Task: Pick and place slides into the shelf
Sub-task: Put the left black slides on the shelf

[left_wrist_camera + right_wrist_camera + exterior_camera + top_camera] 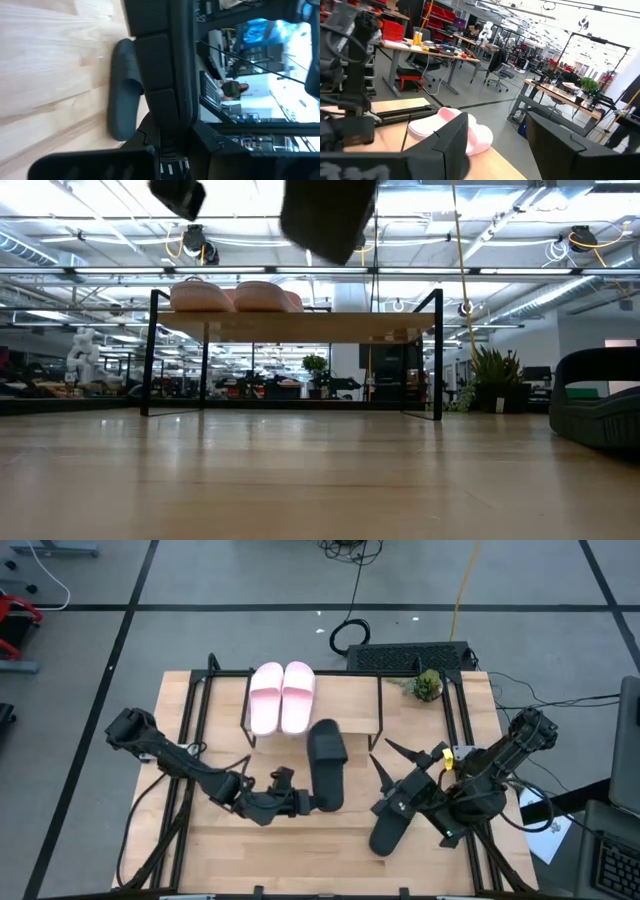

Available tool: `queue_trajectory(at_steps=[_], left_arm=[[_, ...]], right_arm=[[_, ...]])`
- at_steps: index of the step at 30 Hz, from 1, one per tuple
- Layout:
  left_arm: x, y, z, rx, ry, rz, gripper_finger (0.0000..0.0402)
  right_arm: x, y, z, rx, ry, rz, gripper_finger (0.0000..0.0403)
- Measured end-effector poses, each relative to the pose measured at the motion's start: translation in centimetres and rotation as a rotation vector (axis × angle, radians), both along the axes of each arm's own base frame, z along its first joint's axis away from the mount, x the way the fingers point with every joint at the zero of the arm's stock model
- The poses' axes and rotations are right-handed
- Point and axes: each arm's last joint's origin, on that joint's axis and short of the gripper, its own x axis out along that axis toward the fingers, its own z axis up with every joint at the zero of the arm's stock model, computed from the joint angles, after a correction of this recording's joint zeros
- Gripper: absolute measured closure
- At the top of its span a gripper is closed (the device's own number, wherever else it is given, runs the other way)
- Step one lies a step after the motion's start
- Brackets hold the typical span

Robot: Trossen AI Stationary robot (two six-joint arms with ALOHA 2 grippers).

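No text, label, brand, number or sign can be read in any view.

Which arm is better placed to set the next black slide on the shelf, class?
Left. The left gripper holds a black slide lifted beside the shelf, next to the pink pair. The right gripper is by the other black slide, farther from the shelf.

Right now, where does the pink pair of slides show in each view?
High view: pink pair upper centre, on the shelf.
Low view: left of centre, on the shelf top.
Left wrist view: not in it.
Right wrist view: lower left of centre.
Shared landmark: the shelf.
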Motion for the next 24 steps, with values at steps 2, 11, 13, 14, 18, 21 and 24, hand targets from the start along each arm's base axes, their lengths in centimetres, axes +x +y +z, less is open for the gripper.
queue_trajectory(at_steps=[2, 11, 13, 14, 18, 21, 24], left_arm=[[0.2, -0.4, -0.2, 0.015, -0.015, -0.015, 0.0363], [0.9, -1.2, -0.6, 0.071, -0.065, -0.044, 0.0363], [1.0, -1.3, -0.8, 0.083, -0.058, -0.048, 0.0363], [1.0, -1.4, -1.0, 0.087, -0.057, -0.05, 0.0363], [1.6, -1.9, -1.8, 0.083, -0.082, -0.039, 0.0363], [2.1, -2.1, -2.5, 0.078, -0.096, -0.039, 0.0363], [2.4, -2.3, -2.8, 0.071, -0.115, -0.038, 0.0363]], right_arm=[[0.2, -0.2, 0.0, 0.0, 0.0, -0.009, 0.0216], [0.3, -0.2, -1.1, -0.033, 0.038, -0.01, 0.0216], [0.2, -0.3, -1.8, -0.047, 0.054, -0.01, 0.0216], [0.1, -0.4, -2.1, -0.051, 0.057, -0.01, 0.0216], [-0.7, -1.2, -2.7, -0.015, 0.017, -0.013, 0.0216], [-2.0, -2.3, -2.2, 0.066, -0.075, -0.013, 0.0216], [-3.6, -3.6, -1.7, 0.133, -0.152, -0.013, 0.0216]])
